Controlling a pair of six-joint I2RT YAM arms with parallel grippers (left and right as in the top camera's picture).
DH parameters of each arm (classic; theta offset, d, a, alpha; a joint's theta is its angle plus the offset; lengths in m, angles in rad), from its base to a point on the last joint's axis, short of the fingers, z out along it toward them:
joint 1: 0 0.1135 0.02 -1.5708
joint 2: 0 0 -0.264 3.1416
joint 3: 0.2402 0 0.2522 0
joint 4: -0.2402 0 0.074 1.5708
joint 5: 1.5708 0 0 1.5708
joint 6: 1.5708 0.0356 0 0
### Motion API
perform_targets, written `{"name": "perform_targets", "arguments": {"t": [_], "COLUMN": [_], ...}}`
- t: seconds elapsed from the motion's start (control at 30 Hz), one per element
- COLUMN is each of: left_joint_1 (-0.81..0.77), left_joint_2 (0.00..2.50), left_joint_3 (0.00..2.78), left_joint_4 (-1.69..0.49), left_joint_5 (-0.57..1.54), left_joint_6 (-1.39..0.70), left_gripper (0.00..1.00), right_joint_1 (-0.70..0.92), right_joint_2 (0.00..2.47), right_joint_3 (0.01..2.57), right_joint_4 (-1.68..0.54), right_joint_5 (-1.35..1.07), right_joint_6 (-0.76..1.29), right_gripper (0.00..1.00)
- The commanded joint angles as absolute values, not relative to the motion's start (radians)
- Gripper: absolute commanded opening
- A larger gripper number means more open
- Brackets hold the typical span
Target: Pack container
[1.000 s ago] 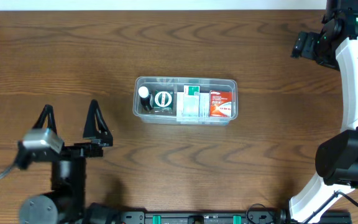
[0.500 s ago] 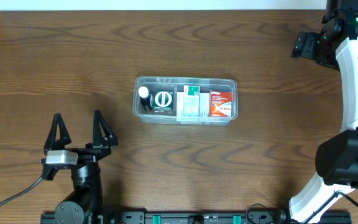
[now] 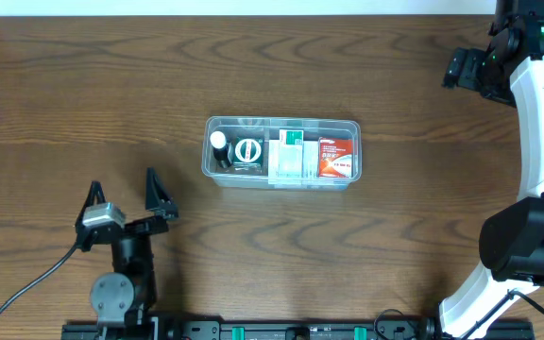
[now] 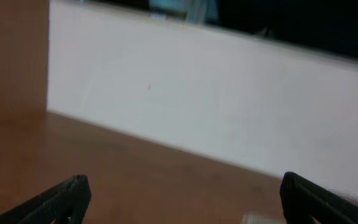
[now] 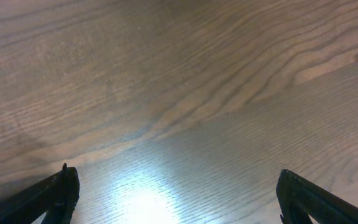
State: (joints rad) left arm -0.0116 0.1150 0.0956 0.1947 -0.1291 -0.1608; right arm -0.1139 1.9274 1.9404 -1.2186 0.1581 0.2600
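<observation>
The clear plastic container [image 3: 281, 125] stands at the table's middle in the overhead view. Inside it lie a small dark bottle with a white cap [image 3: 219, 149], a round green-and-white item [image 3: 246, 151], a green-and-white box [image 3: 291, 154] and a red box [image 3: 336, 158]. My left gripper [image 3: 125, 195] is open and empty at the front left, well clear of the container. In the left wrist view its fingers [image 4: 179, 198] frame a tilted view of table and wall. My right gripper [image 5: 176, 196] is open and empty over bare wood; its arm [image 3: 536, 104] is at the far right.
The wooden table [image 3: 83, 85] stretches around the container. The right arm's base [image 3: 522, 247] stands at the front right. A rail [image 3: 300, 331] runs along the front edge. A pale wall [image 4: 229, 106] shows beyond the table in the left wrist view.
My left arm has pulled back toward the front edge and folded down, its gripper staying open. The right arm and the container have not moved.
</observation>
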Motion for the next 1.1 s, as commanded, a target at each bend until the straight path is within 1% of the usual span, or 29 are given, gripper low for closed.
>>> {"name": "perform_targets", "arguments": {"t": [0.0, 0.4, 0.5, 1.07], "left_joint_1": [-0.001, -0.001, -0.001, -0.001], "left_joint_2": [0.089, 0.035, 0.019, 0.004], "left_joint_3": [0.102, 0.101, 0.1, 0.1], "left_joint_4": [0.12, -0.268, -0.332, -0.329], "left_joint_5": [-0.116, -0.116, -0.116, -0.116], "left_joint_6": [-0.162, -0.162, -0.162, -0.162], "left_gripper": [0.98, 0.98, 0.98, 0.98], "right_joint_1": [-0.117, -0.117, -0.117, -0.118], "right_joint_2": [1.917, 1.917, 1.917, 1.917], "right_joint_3": [1.938, 1.938, 1.938, 1.938], "right_joint_4": [-1.22, -1.22, -1.22, -1.22], "right_joint_5": [0.171, 0.171, 0.171, 0.171], "right_joint_6": [0.265, 0.265, 0.265, 0.265], "right_gripper": [0.99, 0.99, 0.99, 0.99]}}
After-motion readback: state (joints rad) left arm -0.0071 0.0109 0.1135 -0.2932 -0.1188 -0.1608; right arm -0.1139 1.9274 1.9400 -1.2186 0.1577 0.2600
